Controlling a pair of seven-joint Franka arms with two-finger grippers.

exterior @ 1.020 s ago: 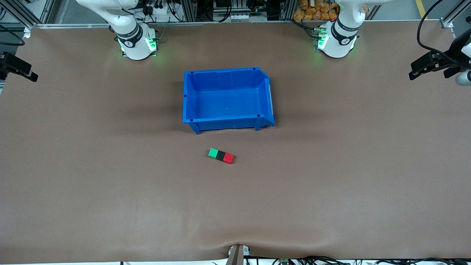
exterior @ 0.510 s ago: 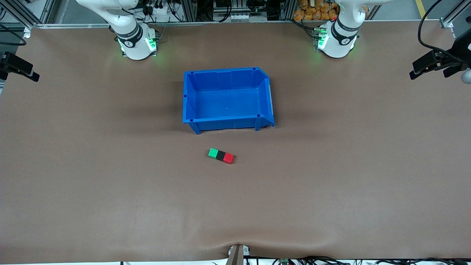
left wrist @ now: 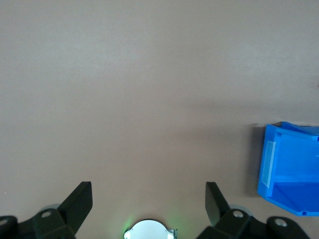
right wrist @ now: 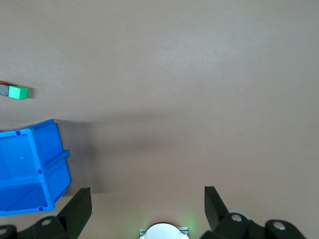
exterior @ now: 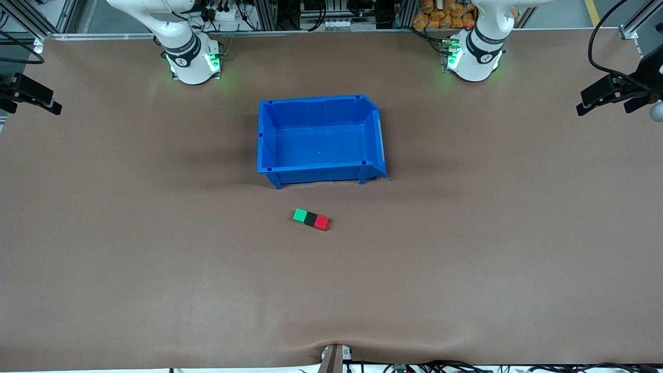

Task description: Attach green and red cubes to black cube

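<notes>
The green cube (exterior: 300, 215), black cube (exterior: 310, 219) and red cube (exterior: 321, 223) lie touching in one short row on the brown table, black in the middle, nearer to the front camera than the blue bin. In the right wrist view the green cube (right wrist: 19, 92) and part of the black cube (right wrist: 4, 90) show at the edge. My left gripper (exterior: 603, 107) hangs open over the left arm's end of the table, holding nothing (left wrist: 148, 199). Over the right arm's end, my right gripper (exterior: 33, 108) is open and holds nothing (right wrist: 147, 201). Both are well away from the cubes.
An empty blue bin (exterior: 321, 172) stands mid-table between the arm bases and the cubes; it shows in the left wrist view (left wrist: 294, 149) and the right wrist view (right wrist: 55, 159). Bare brown table surrounds the cube row. Cables run along the table's near edge.
The right gripper has drifted slightly inward from the table's end. The left gripper has shifted only a little. The cubes and bin have not moved.
</notes>
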